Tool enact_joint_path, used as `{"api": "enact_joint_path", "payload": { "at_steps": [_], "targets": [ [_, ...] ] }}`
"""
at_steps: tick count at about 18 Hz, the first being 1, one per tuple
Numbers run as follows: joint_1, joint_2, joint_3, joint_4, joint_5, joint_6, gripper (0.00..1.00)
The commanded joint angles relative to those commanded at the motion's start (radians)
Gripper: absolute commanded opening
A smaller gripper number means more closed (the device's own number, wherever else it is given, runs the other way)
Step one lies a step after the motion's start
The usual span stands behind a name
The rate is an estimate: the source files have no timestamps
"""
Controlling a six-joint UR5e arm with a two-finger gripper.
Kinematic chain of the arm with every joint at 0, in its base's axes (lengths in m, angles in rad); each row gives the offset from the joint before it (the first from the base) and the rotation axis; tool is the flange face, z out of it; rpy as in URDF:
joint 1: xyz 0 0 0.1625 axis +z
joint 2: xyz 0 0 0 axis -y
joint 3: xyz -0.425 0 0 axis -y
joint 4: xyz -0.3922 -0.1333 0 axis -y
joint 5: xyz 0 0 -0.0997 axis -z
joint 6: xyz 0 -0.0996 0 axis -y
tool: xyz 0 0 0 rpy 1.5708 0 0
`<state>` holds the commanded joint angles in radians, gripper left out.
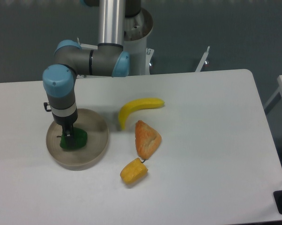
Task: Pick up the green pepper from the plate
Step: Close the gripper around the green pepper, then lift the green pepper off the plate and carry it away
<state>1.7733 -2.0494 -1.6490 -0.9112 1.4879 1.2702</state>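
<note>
The green pepper [79, 137] lies in the left half of the round beige plate [97, 147] at the table's left. My gripper [69, 140] points straight down onto the pepper, and its dark fingers [68, 137] cover the pepper's left part. Only the pepper's right side and a sliver on the left show. The fingers read as one dark shape, so the gap between them is hidden from this camera. The wrist and blue-capped joint [59, 80] stand directly above the plate.
A yellow banana [137, 108] lies right of the plate. An orange-brown pastry [146, 138] and a small yellow food piece [134, 171] sit in front of the banana. The arm's base [131, 42] stands at the back edge of the white table [206, 140].
</note>
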Motion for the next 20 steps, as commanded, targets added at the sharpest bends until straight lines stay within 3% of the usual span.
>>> {"api": "enact_joint_path", "payload": {
  "at_steps": [2, 4, 7, 10, 15, 18, 20],
  "targets": [
    [0.002, -0.002, 0.002, 0.0, 0.003, 0.003, 0.33],
    [0.011, 0.012, 0.011, -0.003, 0.0, -0.006, 0.12],
    [0.066, 0.084, 0.005, -0.018, -0.002, -0.052, 0.12],
    [0.148, 0.176, 0.005, -0.084, -0.002, -0.055, 0.12],
    [0.28, 0.212, 0.034, -0.195, -0.012, -0.037, 0.1],
    [0.386, 0.212, 0.05, -0.227, -0.009, 0.084, 0.1],
    [0.432, 0.196, 0.099, -0.315, -0.002, 0.151, 0.1]
  ]
}}
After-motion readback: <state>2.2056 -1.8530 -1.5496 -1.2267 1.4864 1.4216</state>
